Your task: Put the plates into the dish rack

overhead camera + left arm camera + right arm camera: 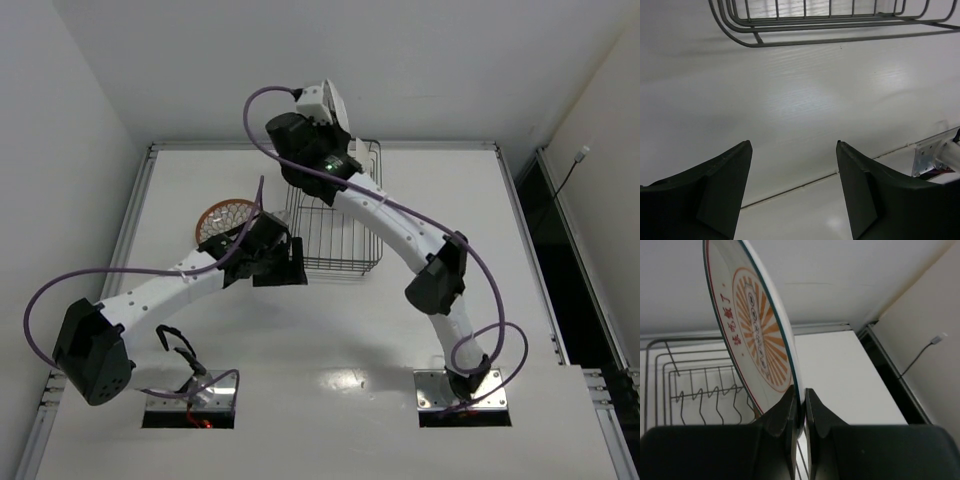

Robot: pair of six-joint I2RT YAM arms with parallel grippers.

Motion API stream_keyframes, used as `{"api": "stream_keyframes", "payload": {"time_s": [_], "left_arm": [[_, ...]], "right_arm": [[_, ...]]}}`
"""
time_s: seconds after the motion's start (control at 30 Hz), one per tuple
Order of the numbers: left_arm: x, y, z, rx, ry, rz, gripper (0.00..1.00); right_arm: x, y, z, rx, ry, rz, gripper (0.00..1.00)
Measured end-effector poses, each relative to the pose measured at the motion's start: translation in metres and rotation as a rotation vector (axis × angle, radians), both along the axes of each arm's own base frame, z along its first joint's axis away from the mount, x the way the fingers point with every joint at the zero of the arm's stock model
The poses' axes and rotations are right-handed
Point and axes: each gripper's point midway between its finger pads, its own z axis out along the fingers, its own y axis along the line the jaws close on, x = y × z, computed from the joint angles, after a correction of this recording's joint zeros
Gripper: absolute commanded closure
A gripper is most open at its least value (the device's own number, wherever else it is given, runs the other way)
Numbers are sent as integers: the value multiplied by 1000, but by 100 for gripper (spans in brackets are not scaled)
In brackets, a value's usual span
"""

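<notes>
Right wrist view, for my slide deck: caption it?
Right gripper pinches the orange-sunburst plate by its rim, on edge above the wire dish rack.

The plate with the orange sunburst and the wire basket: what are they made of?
The sunburst plate, pinched at its rim by the right hand, looks like glazed ceramic or possibly melamine: smooth, glossy white with printed orange rays. The dish rack looks like dark coated metal wire: thin bent rods, evenly matte.

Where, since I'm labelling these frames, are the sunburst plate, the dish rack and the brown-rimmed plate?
sunburst plate (757, 335): right wrist view, orange centre.
dish rack (335, 265): top external view, near wall.
brown-rimmed plate (220, 217): top external view, patterned face.
</notes>
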Motion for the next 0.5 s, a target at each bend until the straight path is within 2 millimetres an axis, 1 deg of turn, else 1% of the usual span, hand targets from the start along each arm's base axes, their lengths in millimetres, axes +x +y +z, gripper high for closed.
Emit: {"api": "stream_keyframes", "payload": {"time_s": [0.07, 0.13, 0.2, 0.3, 0.37, 0.43, 0.5], "left_arm": [[-4, -2, 4, -3, -13, -19, 35], [-5, -1, 8, 0, -30, -21, 35], [-6, 2, 12, 11, -49, -16, 35], [-11, 8, 17, 34, -74, -13, 35], [-17, 17, 16, 61, -68, -1, 35], [-21, 25, 13, 89, -75, 8, 35], [-23, 28, 14, 96, -92, 10, 35]], "right_arm": [[10, 9, 0, -80, -23, -29, 100], [21, 22, -6, -144, -39, -49, 100], [33, 37, -21, -202, -38, -58, 100], [43, 53, -51, -288, -10, -62, 100], [45, 55, -64, -335, 14, -66, 100], [43, 52, -65, -355, 22, -83, 100], [42, 50, -60, -353, 12, -98, 100]]}}
